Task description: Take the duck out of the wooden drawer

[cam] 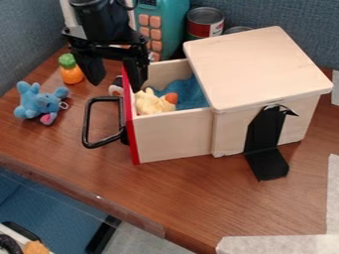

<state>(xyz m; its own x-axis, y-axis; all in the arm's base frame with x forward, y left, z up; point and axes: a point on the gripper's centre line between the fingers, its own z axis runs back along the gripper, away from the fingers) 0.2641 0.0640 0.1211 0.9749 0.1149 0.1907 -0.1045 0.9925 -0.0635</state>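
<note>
Nearest my camera, pale tape [281,245] runs along the bottom right of the brown tabletop [179,198], with another strip going up the right edge. Past that, a black bracket [266,141] stands against the side of the wooden box [258,67], its foot on the tabletop. The drawer [173,138] sticks out of the box toward the left of my view, with a red front and a black loop handle [86,124] on it. The duck [151,102] is inside the drawer, close behind the red front; it is yellow, its orange bill pointing to the right, and blue cloth [189,92] lies just beside it. Off to the left, a blue plush toy [39,102] sits on the tabletop. My end effector [117,87] hangs over the drawer's front end, open, one finger on each side of the red panel as I see it, the right-hand one near the duck. Farther back on the left is an orange toy with a green top [71,70]. Behind the drawer and box I see a teal toy with orange buttons [171,27], a can [204,22], and then the blue-grey partition [265,15].
</note>
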